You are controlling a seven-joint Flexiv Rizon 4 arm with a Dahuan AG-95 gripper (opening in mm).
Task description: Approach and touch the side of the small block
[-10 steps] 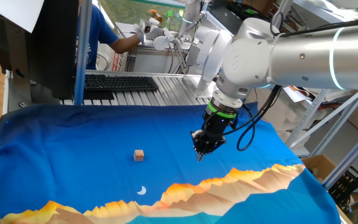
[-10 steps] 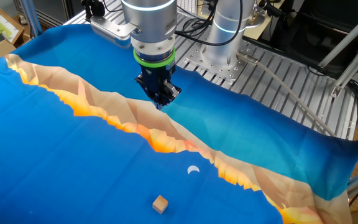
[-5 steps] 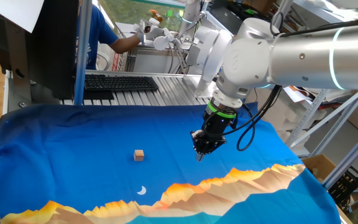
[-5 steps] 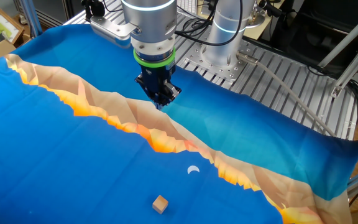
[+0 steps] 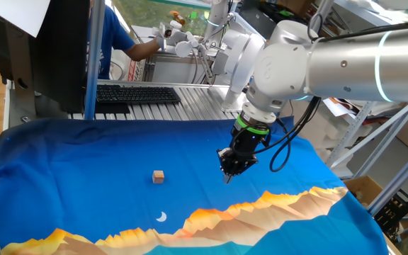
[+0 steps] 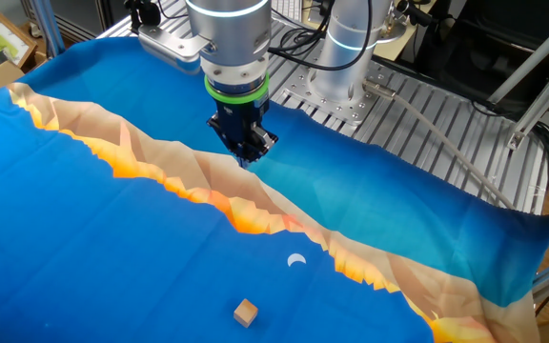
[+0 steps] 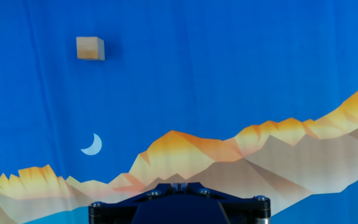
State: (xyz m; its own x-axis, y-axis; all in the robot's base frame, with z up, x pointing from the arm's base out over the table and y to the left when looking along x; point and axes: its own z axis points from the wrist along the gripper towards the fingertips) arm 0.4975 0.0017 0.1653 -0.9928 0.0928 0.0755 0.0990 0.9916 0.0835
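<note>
The small block (image 5: 159, 176) is a tiny light-brown wooden cube on the blue cloth, alone and upright. It also shows in the other fixed view (image 6: 246, 312) and at the upper left of the hand view (image 7: 90, 48). My black gripper (image 5: 227, 176) hangs well above the cloth, well to the right of the block and apart from it. In the other fixed view the gripper (image 6: 246, 160) is over the orange mountain print, far from the block. In the hand view the gripper (image 7: 179, 185) shows its fingertips pressed together, holding nothing.
A small white crescent mark (image 5: 161, 217) is printed on the cloth near the block; it also shows in the hand view (image 7: 92, 145). A black keyboard (image 5: 137, 93) lies on the slatted metal table behind the cloth. A person in blue (image 5: 119, 35) stands at the back.
</note>
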